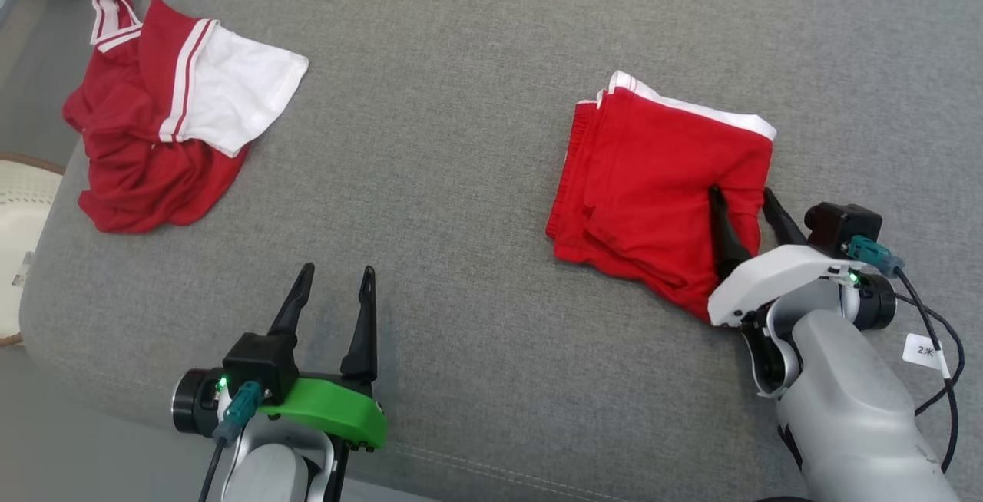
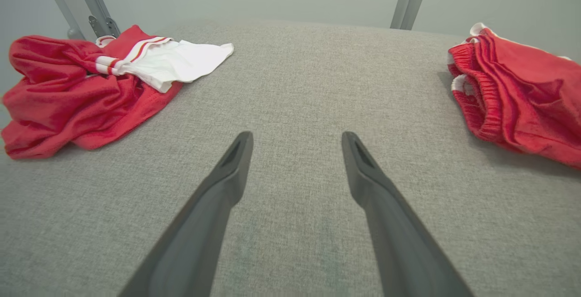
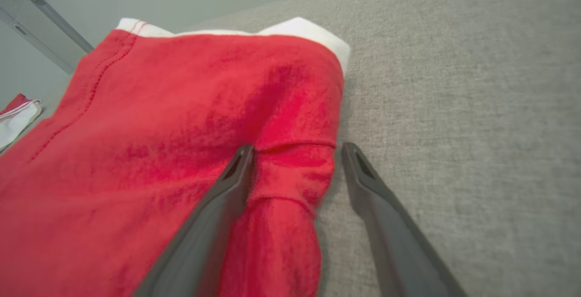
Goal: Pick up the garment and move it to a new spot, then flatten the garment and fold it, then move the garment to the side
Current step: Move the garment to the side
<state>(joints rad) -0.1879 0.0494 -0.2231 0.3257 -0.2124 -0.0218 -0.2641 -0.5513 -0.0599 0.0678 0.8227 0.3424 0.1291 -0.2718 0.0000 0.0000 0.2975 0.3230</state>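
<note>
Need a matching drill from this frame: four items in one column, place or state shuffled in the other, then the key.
Column 1
1. left pincer
2. right pincer
3. red shorts
4. red and white jersey

Column 2
A. crumpled heap, far left of the grey cushion
B. open, astride a fold at a garment's edge
C. folded, lying on the robot's right
D. open, over bare cushion

Pairs: 1-D, 2-B, 3-C, 4-A

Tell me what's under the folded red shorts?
The grey cushion shows all around the folded red shorts, which lie on it. Anything else beneath is hidden by the cloth.
</note>
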